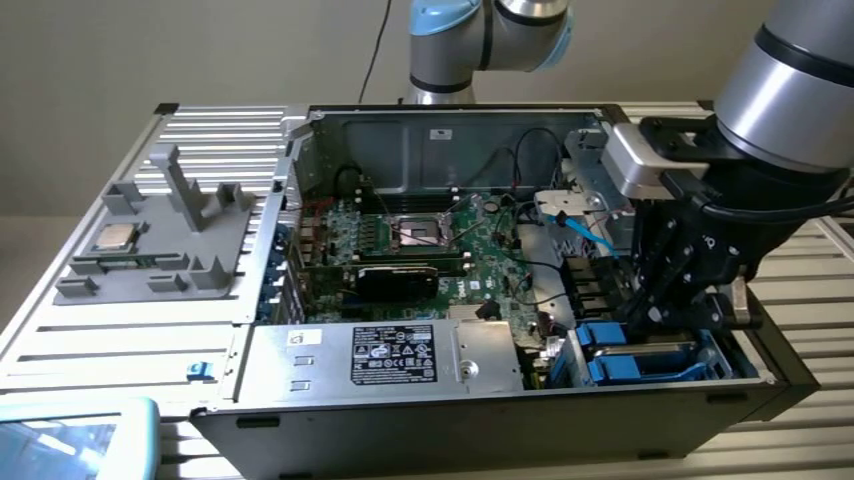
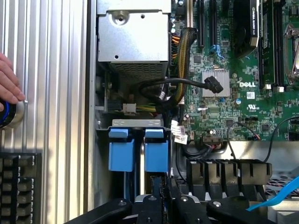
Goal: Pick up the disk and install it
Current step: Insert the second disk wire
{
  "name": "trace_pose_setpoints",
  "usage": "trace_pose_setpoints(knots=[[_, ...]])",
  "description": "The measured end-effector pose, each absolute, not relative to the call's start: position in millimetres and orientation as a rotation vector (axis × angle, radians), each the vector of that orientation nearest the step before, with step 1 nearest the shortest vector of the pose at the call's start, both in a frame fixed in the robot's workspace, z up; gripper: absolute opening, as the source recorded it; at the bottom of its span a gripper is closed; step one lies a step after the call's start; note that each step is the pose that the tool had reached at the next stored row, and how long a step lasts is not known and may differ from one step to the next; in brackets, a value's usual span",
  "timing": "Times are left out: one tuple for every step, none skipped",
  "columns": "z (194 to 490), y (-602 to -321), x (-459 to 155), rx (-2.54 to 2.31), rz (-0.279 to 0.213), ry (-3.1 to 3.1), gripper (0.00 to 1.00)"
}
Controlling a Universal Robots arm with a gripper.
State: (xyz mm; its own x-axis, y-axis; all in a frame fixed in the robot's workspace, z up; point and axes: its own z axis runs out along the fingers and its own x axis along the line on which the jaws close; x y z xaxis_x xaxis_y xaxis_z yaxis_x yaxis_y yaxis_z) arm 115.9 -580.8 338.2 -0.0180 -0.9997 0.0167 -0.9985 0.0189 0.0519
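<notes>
1. I see one open computer case (image 1: pixel 400 130) filling the centre of the exterior view, lying on one slatted metal table (image 1: pixel 120 340).
2. My arm (image 1: pixel 787 90) comes in from the upper right of the exterior view and points steeply down into the case's lower right corner.
3. The gripper (image 1: pixel 674 300) sits low over the drive bay; in the wrist view its black fingers (image 2: pixel 152 198) are drawn close together along the bottom edge, pinching the thin edge of the disk (image 2: pixel 148 179).
4. The disk stands on edge in the bay, at the lower right of the exterior view, its blue carrier (image 1: pixel 641 362) showing.
5. I count two blue handles (image 2: pixel 138 151) side by side at lower centre of the wrist view.
6. One grey fixture (image 1: pixel 154 240) holds one CPU chip (image 1: pixel 112 237) at the exterior view's left.
7. One hand (image 2: pixel 8 86) rests at the wrist view's left edge.
</notes>
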Motion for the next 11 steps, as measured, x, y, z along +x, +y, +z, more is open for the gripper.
trace_pose_setpoints(knots=[[338.1, -580.8, 116.1, 2.167, -0.039, -2.207, 0.16], [338.1, -581.1, 116.2, 2.167, -0.039, -2.208, 0.16], [337.8, -581.4, 116.2, 2.166, -0.04, -2.208, 0.16], [337.4, -581.7, 116.3, 2.166, -0.04, -2.209, 0.16], [337.0, -581.8, 116.3, 2.166, -0.04, -2.209, 0.16], [336.6, -582.0, 116.3, 2.165, -0.04, -2.21, 0.16], [336.5, -582.0, 116.3, 2.165, -0.04, -2.21, 0.16], [336.3, -582.0, 116.3, 2.164, -0.04, -2.21, 0.16], [336.1, -582.1, 116.3, 2.164, -0.04, -2.211, 0.16], [335.9, -582.1, 116.3, 2.163, -0.04, -2.211, 0.16], [335.9, -582.1, 116.3, 2.163, -0.04, -2.212, 0.16]])
